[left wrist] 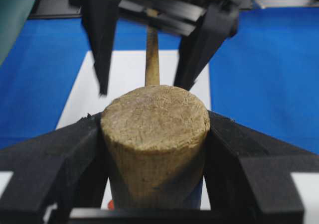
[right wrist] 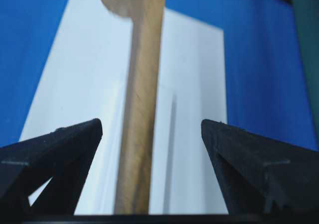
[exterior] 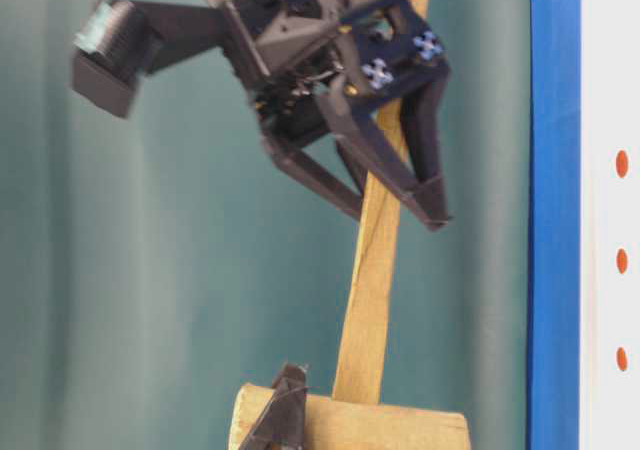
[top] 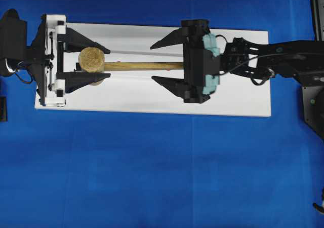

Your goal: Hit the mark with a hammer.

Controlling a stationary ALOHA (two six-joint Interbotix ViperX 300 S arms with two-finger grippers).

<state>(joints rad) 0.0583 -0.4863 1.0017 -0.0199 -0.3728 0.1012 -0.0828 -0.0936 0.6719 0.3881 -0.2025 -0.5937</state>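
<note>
The thick cylindrical head of the light-wood hammer (top: 91, 60) was clamped by the left gripper (top: 96, 62) while the right gripper (top: 164, 61) — jaws spread wide — straddled the handle, best closed squarely before any swing.

Overhead view: board (top: 243, 99) lies on the cloth-covered table (top: 152, 177), long side running left-right, in the upper half. Hammer (top: 121, 65) sits above the board's left-centre, head at left, handle pointing right along the board's length. Left gripper (top: 93, 63) comes in from the board's left end, one finger on each side of the head, touching it. Right gripper (top: 164, 62) comes in from the right, at the handle's right end, fingers spread either side of the handle, apart from it. Right arm extends off the board's right edge. Table-level view: handle rises from the head, right gripper near its top.
</note>
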